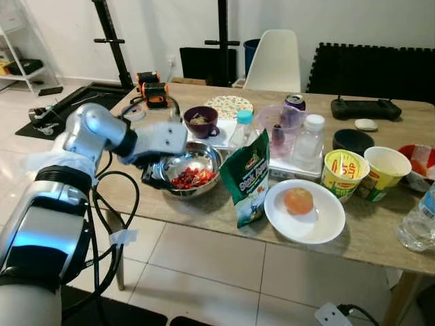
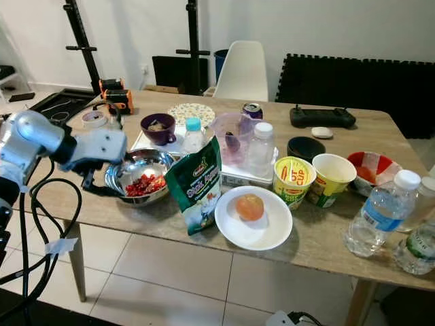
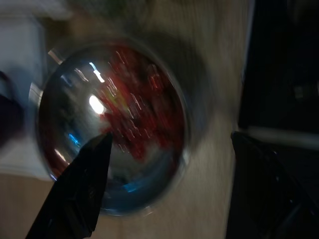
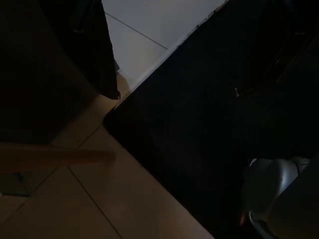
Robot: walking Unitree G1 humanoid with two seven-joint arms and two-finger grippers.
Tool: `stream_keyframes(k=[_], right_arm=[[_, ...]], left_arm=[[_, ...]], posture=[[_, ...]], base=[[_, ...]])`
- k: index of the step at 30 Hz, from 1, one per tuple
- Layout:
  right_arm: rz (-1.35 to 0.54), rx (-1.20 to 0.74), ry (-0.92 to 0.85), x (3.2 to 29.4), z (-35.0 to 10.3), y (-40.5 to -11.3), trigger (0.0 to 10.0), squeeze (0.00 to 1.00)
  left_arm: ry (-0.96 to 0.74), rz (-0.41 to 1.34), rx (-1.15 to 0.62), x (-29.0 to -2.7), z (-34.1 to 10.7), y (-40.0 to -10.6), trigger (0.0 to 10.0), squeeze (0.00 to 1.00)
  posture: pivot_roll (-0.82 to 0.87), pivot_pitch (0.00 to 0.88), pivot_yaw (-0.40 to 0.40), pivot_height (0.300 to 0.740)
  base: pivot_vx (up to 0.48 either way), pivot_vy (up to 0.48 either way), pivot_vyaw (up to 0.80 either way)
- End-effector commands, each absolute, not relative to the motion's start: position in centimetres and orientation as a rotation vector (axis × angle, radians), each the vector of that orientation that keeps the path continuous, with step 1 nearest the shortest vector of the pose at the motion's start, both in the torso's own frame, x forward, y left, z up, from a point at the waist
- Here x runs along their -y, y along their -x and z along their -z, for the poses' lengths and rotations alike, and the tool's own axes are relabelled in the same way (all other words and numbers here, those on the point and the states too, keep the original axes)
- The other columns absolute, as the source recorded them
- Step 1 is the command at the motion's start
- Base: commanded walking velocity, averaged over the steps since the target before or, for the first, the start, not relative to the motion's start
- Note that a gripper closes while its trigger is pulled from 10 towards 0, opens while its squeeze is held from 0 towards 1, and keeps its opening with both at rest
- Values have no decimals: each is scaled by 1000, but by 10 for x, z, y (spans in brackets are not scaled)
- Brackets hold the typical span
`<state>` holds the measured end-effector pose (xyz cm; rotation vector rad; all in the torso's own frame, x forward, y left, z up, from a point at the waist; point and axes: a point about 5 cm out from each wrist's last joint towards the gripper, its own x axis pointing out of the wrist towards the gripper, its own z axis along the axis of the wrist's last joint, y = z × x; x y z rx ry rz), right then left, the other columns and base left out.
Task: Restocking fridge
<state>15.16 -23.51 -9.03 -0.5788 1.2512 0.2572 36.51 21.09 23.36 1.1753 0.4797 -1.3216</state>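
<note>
A steel bowl (image 1: pixel 194 170) of red food stands near the left front edge of the wooden table (image 1: pixel 380 231). My left gripper (image 1: pixel 155 178) reaches in from the left at the bowl's near-left rim. In the left wrist view the bowl (image 3: pixel 114 124) lies between the spread fingers (image 3: pixel 75 194), so the gripper is open and holds nothing. A green snack bag (image 1: pixel 247 178) stands upright just right of the bowl. Right of the bag, a white plate (image 1: pixel 319 224) holds an orange fruit (image 1: pixel 298 200). My right arm hangs idle over the floor and a black mat (image 4: pixel 209 124).
Behind the bowl are a purple mug (image 1: pixel 201 120), two small bottles (image 1: pixel 309 139), a pink jug and a soda can (image 1: pixel 294 102). Two cup-noodle tubs (image 1: pixel 342 173) stand at the right, and water bottles (image 2: pixel 377 210) at the far right edge. A white chair (image 1: pixel 275 61) stands behind the table.
</note>
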Motion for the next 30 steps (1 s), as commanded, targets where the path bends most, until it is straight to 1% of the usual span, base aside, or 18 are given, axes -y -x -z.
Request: stream_keyframes(k=[1, 5, 8, 12, 15, 18, 21, 24, 30], right_arm=[[-250, -1256, 567, 233, 91, -150, 10000, 0], [-247, -1254, 568, 234, 91, -150, 10000, 0], [-247, -1254, 569, 234, 91, -150, 10000, 0], [-249, -1254, 570, 235, 91, -151, 10000, 0], [-250, -1255, 570, 235, 91, -151, 10000, 0], [-248, -1257, 568, 235, 91, -151, 10000, 0], [-248, -1257, 568, 235, 91, -151, 10000, 0], [-247, -1257, 565, 235, 91, -151, 10000, 0], [-246, -1255, 563, 234, 91, -152, 10000, 0]], left_arm=[[-1228, 1276, -478, -212, -237, -368, 10000, 0], [-1251, 1240, -434, -194, -223, -374, 10000, 0], [-1252, 1235, -429, -191, -221, -375, 10000, 0], [-1277, 1264, -399, -181, -210, -375, 10000, 0], [-1301, 1270, -393, -178, -206, -375, 10000, 0], [-1361, 1274, -405, -171, -192, -375, 10000, 0], [-1361, 1274, -405, -171, -192, -375, 10000, 0], [-1408, 1235, -417, -169, -182, -377, 10000, 0], [-1415, 1224, -380, -162, -179, -378, 10000, 0]], posture=[[-80, 0, 37, 740], [-80, 0, 32, 740], [-80, 0, 32, 740], [-80, 0, 30, 740], [-79, 0, 30, 740], [-82, 0, 34, 740], [-82, 0, 34, 740], [-84, 0, 35, 740], [-86, 0, 36, 740]], base=[[0, 0, 0], [0, 0, 0], [0, 0, 0], [0, 0, 0], [0, 0, 0], [0, 0, 0], [0, 0, 0], [0, 0, 0], [0, 0, 0]])
